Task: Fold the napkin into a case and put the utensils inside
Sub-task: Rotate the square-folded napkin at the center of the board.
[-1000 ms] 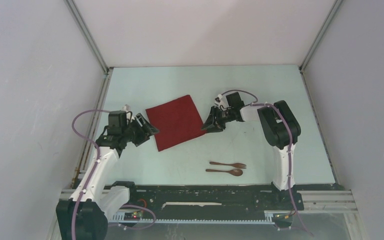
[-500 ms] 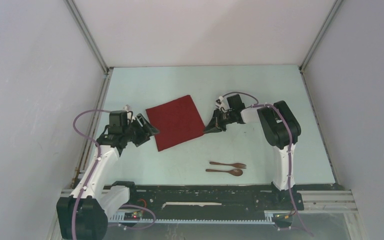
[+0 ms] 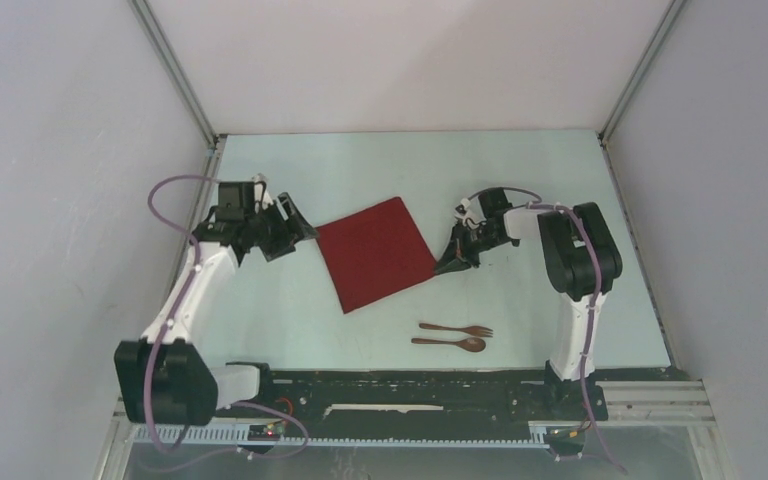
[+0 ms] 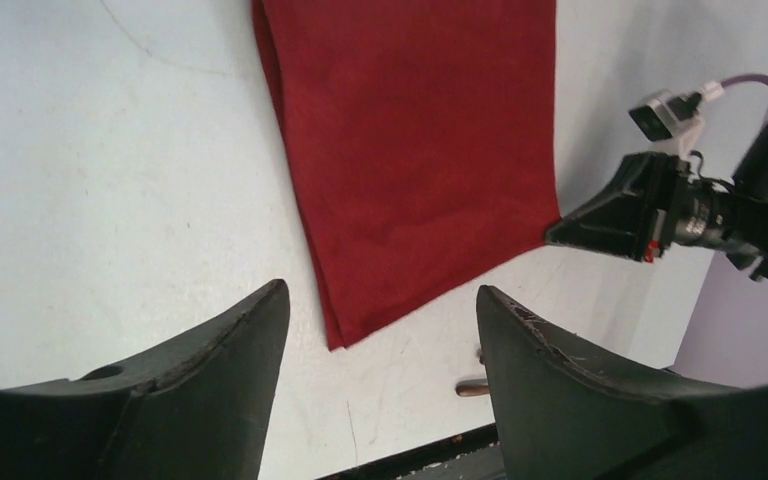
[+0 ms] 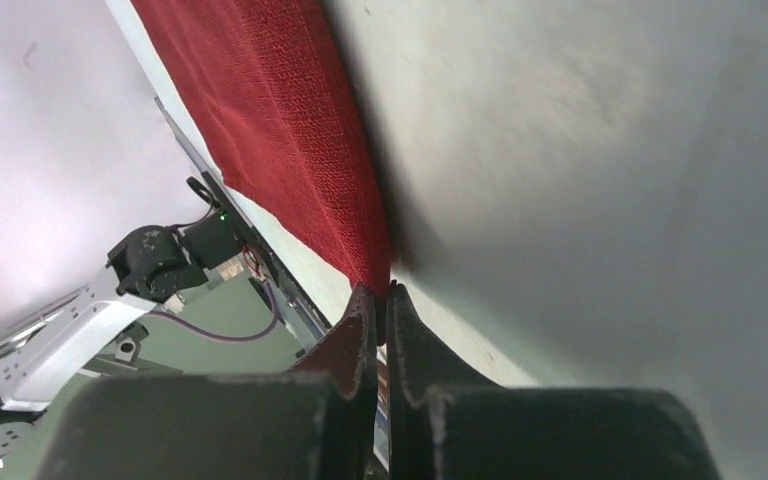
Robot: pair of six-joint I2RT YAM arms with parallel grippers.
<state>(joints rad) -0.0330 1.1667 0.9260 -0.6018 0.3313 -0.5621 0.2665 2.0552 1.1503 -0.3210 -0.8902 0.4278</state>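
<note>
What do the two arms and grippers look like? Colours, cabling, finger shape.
The left arm and right arm match: white link shells, bulky black joint housings, a purple cable looped outside each. The left gripper and right gripper each have two dark wedge-shaped fingers tapering to narrow tips.

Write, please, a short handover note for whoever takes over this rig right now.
Right pincer: shut on the right corner of the napkin.
Left pincer: open, holding nothing, just off the napkin's left corner.
Napkin: folded as a square at mid-table; fork and spoon lie side by side on the table toward its near edge, untouched.
Done: one corner gripped; napkin already folded, layers visible at its left edge.
Left: finish folding the napkin into a case, put both utensils inside.
</note>
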